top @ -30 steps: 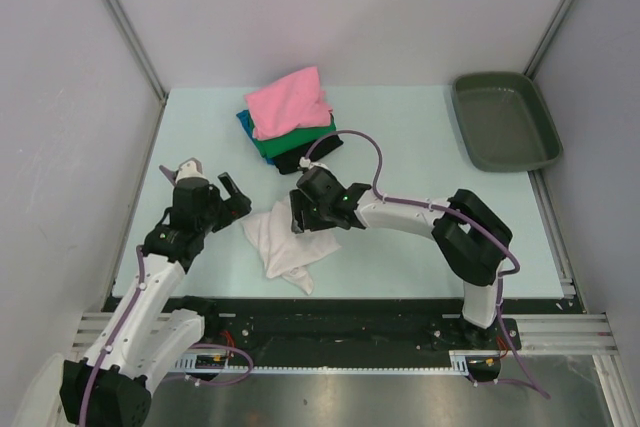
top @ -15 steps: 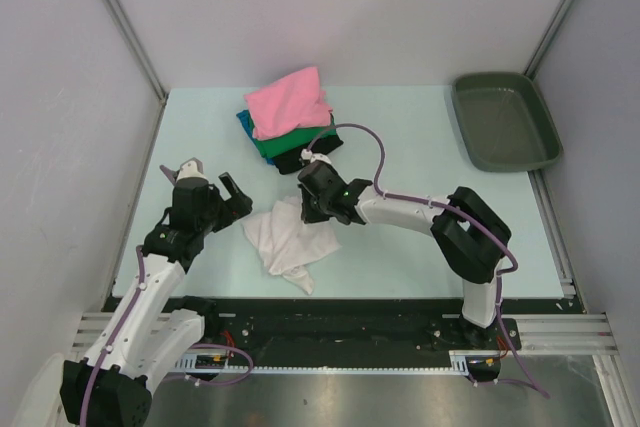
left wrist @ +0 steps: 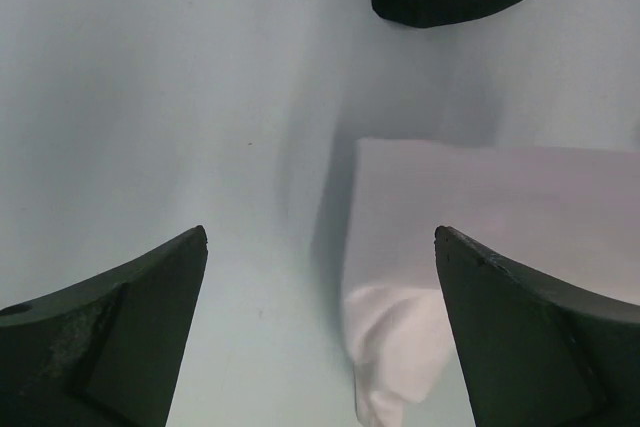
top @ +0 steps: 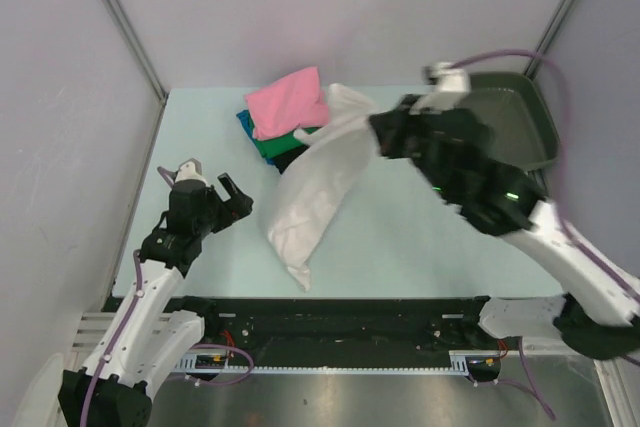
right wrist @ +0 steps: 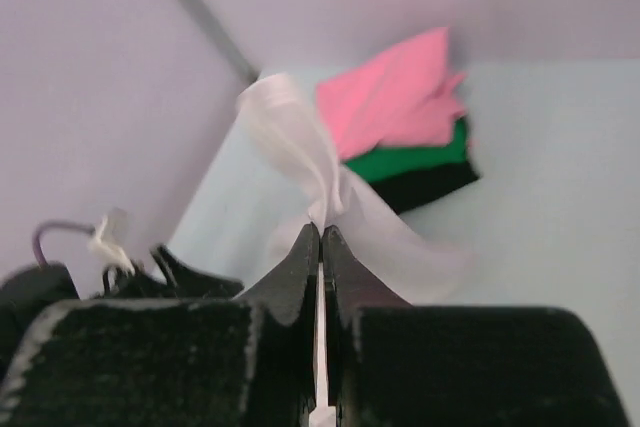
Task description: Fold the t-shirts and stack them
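Observation:
The white t-shirt hangs stretched in the air, its lower end near the table's front. My right gripper is raised high over the middle of the table and shut on the shirt's upper edge; the right wrist view shows white t-shirt cloth pinched between the closed right gripper. A folded pile lies at the back: pink t-shirt on top, green, teal-blue and black under it. My left gripper stands open low at the left, beside the hanging white cloth, touching nothing.
A dark grey-green plastic tray sits at the back right corner, partly behind my raised right arm. Grey walls close in the table on three sides. Black rails run along the near edge by the arm bases.
My right gripper closed on the crumpled white t-shirt and swung up and to the right, pulling it off the table into a long hanging drape. The left arm stayed nearly still.

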Robot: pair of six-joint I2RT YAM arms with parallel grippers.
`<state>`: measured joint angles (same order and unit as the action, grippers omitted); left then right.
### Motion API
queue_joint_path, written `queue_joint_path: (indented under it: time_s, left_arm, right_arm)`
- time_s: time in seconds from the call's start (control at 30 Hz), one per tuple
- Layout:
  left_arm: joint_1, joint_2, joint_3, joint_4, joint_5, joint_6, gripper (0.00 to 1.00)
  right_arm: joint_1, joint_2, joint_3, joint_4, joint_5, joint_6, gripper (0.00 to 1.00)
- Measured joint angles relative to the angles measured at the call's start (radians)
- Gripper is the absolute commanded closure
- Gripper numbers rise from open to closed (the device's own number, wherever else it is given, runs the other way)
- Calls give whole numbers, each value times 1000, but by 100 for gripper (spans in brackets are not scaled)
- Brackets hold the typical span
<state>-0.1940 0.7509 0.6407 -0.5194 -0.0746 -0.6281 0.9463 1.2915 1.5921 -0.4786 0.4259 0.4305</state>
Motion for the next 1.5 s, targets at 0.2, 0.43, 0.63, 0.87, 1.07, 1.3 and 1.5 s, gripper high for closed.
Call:
queue_joint_path:
  time_s: [0.2,0.43,0.63,0.87,1.07,1.3,1.5]
  left_arm:
    - [0,-14,0,3,70,-2,3]
    - [-6,-13,-6,43,167,-23,5]
    - [-46,-19,-42,53,183,-45,6]
    - [-155,5,-42,83,171,-64,7]
    - [-214,137,-39,149,157,-74,17]
    - [-277,445,65,205,155,-69,21]
    - [-335,717,304,227,130,-48,21]
  right_arm:
    - [-110,-434,-118,-179,290,51,100]
    - [-266,-492,-377,-462,374,167,58]
    - [-278,-441,-420,-532,360,197,4]
    - [-267,-386,-414,-434,254,193,6]
    - [-256,-162,-455,-253,106,168,9]
    - [-282,96,-481,-70,-77,131,9]
    - [-303,107,-493,-33,-114,114,7]
